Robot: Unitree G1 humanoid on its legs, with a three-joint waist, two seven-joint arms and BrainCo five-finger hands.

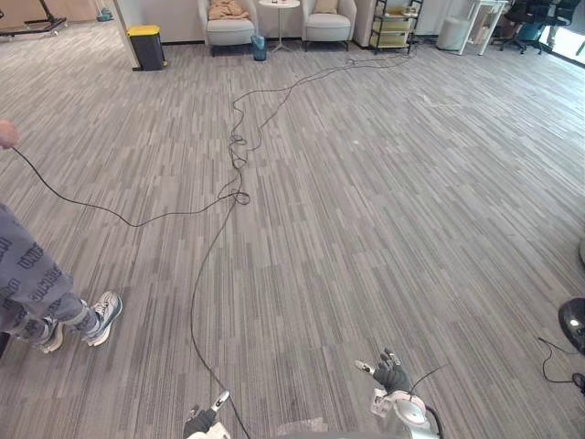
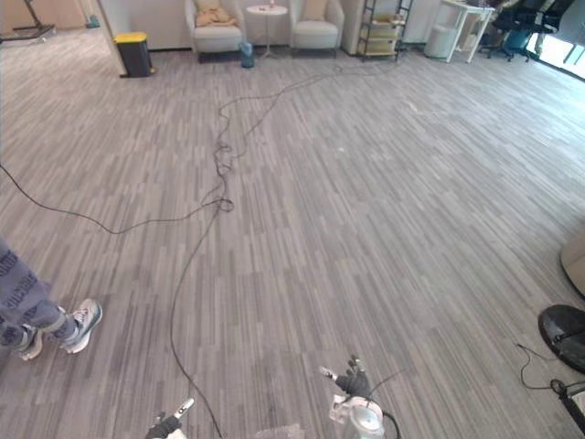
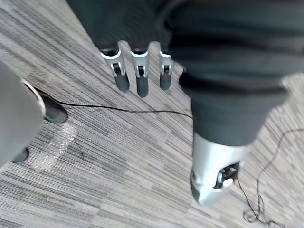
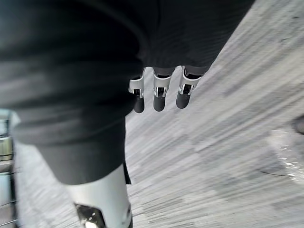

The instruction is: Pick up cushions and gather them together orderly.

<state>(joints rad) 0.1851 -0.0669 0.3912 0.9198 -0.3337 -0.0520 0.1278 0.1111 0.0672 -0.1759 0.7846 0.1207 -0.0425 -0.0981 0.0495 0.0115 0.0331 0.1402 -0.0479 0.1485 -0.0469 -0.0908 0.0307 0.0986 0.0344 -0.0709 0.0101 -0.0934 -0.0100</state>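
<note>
Far across the room stand two pale armchairs. A tan cushion (image 1: 228,10) lies on the seat of the left one, and a beige cushion (image 1: 326,6) leans against the back of the right one. My left hand (image 1: 203,422) and right hand (image 1: 391,373) hang low at the near edge of the eye views, over bare grey carpet and far from both cushions. In the left wrist view the fingers (image 3: 137,71) are straight and hold nothing. In the right wrist view the fingers (image 4: 159,95) are also straight and empty.
A person's legs in patterned trousers and sneakers (image 1: 55,315) stand close on my left. A black bin with a yellow lid (image 1: 146,44), a small round table (image 1: 279,7) and a shelf rack (image 1: 395,23) line the far wall. A dark round base (image 1: 573,322) sits at the right edge.
</note>
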